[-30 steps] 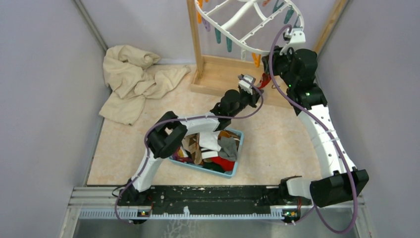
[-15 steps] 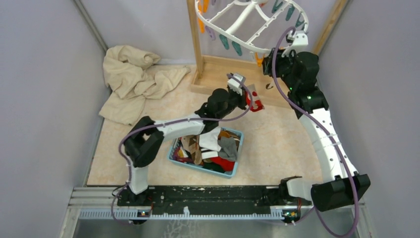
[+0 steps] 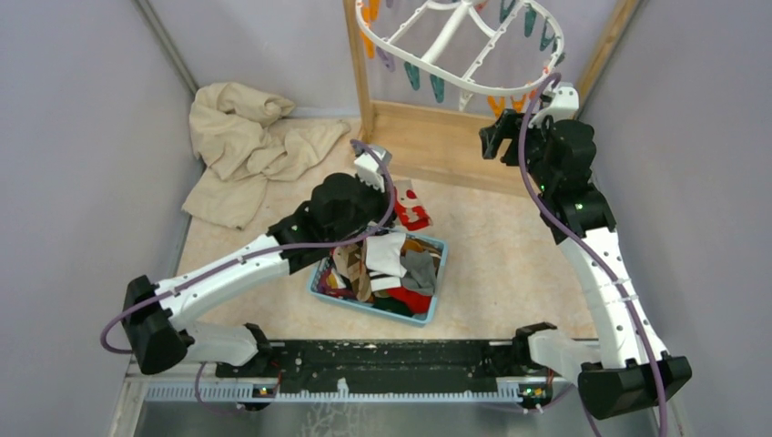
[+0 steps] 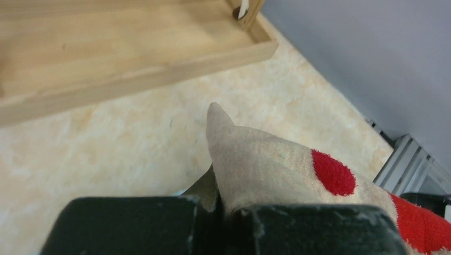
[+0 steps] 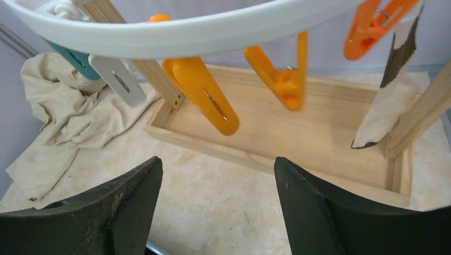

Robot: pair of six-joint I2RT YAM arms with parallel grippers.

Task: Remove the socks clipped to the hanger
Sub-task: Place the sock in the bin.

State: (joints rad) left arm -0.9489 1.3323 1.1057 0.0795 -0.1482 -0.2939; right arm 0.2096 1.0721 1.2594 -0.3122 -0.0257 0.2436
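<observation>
The white oval hanger (image 3: 452,86) hangs from the wooden rack, with orange and teal clips along its rim. It also shows in the right wrist view (image 5: 175,33). A cream-and-brown sock (image 5: 391,101) hangs there from an orange clip (image 5: 372,24). My left gripper (image 3: 398,194) is shut on a beige sock with red patches (image 3: 412,211) and holds it above the far edge of the blue basket. That sock fills the lower right of the left wrist view (image 4: 276,164). My right gripper (image 3: 492,137) is open and empty just below the hanger's near rim, under two bare orange clips (image 5: 205,95).
A blue basket (image 3: 369,307) full of mixed socks sits on the floor mid-table. A large beige cloth (image 3: 246,146) lies at the far left. The wooden rack frame's tray base (image 3: 437,150) and post (image 3: 360,64) stand at the back. Grey walls close both sides.
My left arm has drawn back and to the left from the rack with the beige-and-red sock, now over the basket's far edge. The hanger hangs much as before. My right gripper shifted slightly.
</observation>
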